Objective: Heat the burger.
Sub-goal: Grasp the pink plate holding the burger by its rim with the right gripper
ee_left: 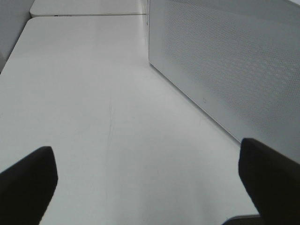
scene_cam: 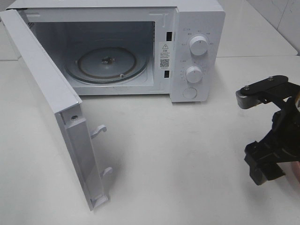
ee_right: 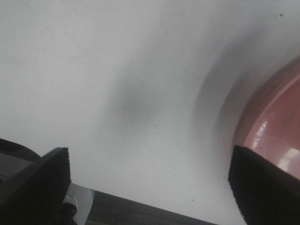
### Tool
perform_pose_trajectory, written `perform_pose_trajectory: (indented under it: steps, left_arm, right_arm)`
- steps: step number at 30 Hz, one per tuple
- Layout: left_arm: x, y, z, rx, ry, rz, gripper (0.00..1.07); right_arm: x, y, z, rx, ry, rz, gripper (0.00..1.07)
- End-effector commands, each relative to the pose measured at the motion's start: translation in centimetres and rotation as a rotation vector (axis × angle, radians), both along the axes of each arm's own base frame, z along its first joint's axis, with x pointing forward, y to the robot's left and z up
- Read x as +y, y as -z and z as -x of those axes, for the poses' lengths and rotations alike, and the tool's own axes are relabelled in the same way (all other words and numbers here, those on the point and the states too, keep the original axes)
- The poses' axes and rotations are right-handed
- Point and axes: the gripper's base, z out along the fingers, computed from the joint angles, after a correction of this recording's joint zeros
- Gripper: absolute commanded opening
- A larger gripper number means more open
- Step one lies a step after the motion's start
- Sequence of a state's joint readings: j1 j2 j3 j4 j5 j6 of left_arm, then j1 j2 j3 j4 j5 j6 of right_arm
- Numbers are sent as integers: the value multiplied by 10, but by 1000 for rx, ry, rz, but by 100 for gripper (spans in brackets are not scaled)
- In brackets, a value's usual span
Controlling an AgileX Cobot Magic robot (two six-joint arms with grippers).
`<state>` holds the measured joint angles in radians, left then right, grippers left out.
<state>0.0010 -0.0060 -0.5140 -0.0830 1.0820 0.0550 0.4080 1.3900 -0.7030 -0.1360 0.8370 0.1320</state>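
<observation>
left fingers (ee_left: 269, 178) spread wide, nothing between them but bare surface (ee_left: 108, 117). One white perforated panel (ee_left: 225, 70) runs ahead of them, passing close by one finger; can't tell if it's the door or a wall. right fingers (ee_right: 40, 180) are also wide apart and empty, with one pink plate (ee_right: 276, 126) just beside one finger, not between them. burger isn't visible in any view, can't place it. From above, the right arm (scene_cam: 269, 136) sits well off one microwave (scene_cam: 197, 23), beyond its control end. The door (scene_cam: 42, 93) is swung open on the side far from the right fingers. One glass turntable (scene_cam: 105, 63) inside. Two knobs (scene_cam: 198, 46), one button (scene_cam: 190, 93) below them, two hooks (scene_cam: 99, 131) on the door edge.
</observation>
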Motion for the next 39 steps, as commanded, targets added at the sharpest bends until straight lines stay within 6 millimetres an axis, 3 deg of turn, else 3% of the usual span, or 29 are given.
perform_pose_trajectory:
  steps: [1,15,25,39]
  left_arm:
    - [0,-1,3,-40,-1,5,98]
    - [0,-1,3,-40,-1,5,98]
    - [0,-1,3,-40,-1,5,98]
    - [0,-1,3,-40,-1,5,98]
  right_arm:
    - [-13,-1,-2,10,29,36,87]
    - [-56,-1,-13,-9,218,30,84]
    - [-71,-1,-21,-81,284,3,83]
    - [-74,36,-38,-3,321,9,81]
